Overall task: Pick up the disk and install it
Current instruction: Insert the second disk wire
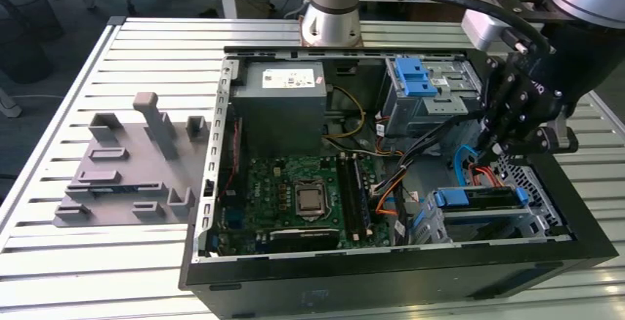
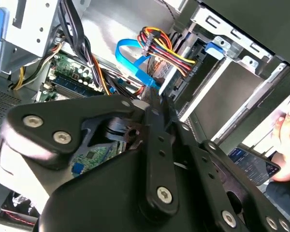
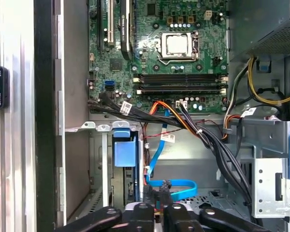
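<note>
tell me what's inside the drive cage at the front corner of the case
A disk in a blue carrier sits in the drive cage, its blue handle facing out. The cage walls cover the lower bay.

The gripper (image 3: 157, 212) is in view, its jaws shut.

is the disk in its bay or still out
In. The disk with its blue carrier sits in the metal bay at the case's lower corner, with the gripper above it.

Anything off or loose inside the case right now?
Nothing damaged. The disk sits level in its bay on the exterior view's right. The flat blue cable and a multicoloured power cable bundle hang loose near the gripper; whether plugged in, can't tell.
</note>
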Controlling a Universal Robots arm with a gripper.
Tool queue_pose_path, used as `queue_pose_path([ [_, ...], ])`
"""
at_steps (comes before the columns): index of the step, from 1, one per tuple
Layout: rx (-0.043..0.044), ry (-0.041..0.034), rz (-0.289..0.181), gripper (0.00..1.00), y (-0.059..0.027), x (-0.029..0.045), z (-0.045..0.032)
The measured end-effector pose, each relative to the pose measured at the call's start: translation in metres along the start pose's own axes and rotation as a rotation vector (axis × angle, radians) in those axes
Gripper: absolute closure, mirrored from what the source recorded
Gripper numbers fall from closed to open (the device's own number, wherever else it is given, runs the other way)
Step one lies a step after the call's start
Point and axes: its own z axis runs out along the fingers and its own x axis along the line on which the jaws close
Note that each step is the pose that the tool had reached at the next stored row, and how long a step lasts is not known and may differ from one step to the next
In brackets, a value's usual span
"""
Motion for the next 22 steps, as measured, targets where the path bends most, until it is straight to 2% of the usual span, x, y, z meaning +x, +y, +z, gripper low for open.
queue_pose_path([
  [2,0.0000,0.0000,0.000,0.81,0.0000,-0.0012,0.0002],
  [3,0.0000,0.0000,0.000,0.75,0.0000,-0.0016,0.0005],
  [22,-0.0038,0.0001,0.000,0.76,-0.0001,-0.0037,0.0131],
])
